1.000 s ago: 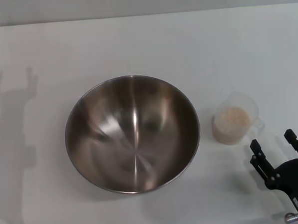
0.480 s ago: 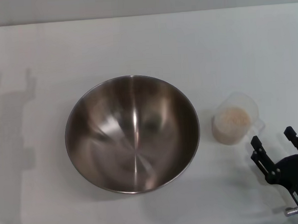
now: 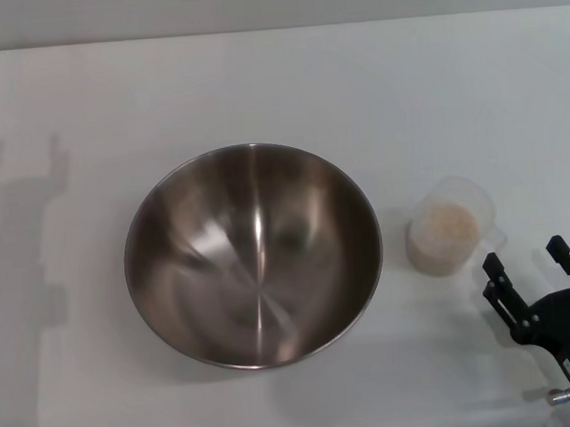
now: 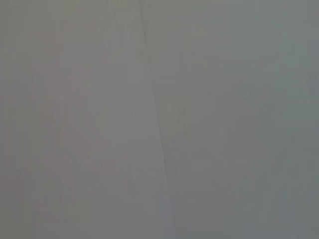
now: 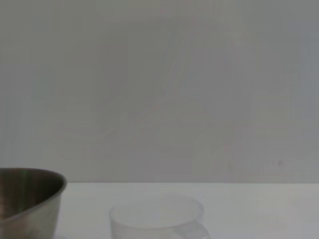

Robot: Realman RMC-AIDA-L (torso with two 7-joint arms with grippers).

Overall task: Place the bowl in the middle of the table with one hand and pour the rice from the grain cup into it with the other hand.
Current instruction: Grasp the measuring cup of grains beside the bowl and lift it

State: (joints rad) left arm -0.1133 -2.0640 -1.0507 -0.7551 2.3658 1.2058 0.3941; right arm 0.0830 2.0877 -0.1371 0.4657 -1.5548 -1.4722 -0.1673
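The steel bowl (image 3: 254, 253) stands empty in the middle of the white table (image 3: 279, 89). The clear grain cup (image 3: 448, 226) stands upright to its right, with pale rice (image 3: 445, 227) inside and its handle toward the right gripper. My right gripper (image 3: 530, 264) is open at the lower right, just short of the cup's handle, holding nothing. The right wrist view shows the bowl's rim (image 5: 30, 191) and the cup (image 5: 157, 216) close ahead. The left gripper is out of view; only its shadow falls on the table at the left.
The left arm's shadow (image 3: 23, 237) lies on the table's left side. The table's far edge (image 3: 275, 27) meets a grey wall. The left wrist view shows only a plain grey surface.
My right gripper has drifted slightly forward and to the right, a little nearer the cup. The bowl and the cup have not moved.
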